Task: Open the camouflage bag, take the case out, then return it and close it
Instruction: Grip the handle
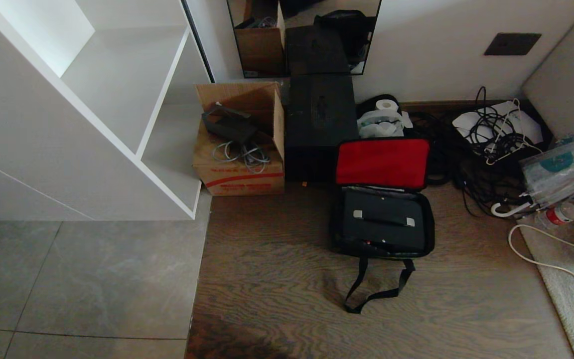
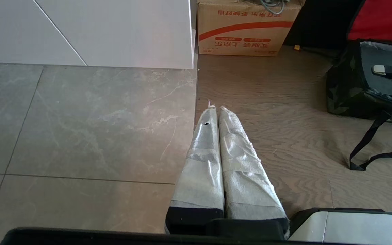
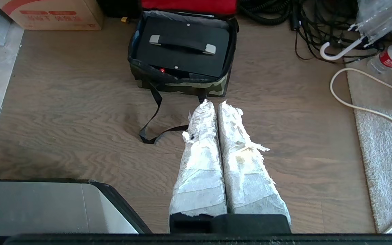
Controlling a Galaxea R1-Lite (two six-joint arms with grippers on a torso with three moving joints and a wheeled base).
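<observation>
Both grippers, left [image 2: 215,108] and right [image 3: 215,103], hang clenched and empty before the camouflage bag [image 1: 338,240], open with the case [image 1: 384,227] inside; whether removal is done is unclear.

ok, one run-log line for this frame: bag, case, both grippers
camouflage bag: open on floor, red flap up | case: inside bag, handle up | left gripper: shut, empty, parked | right gripper: shut, empty, parked
</observation>
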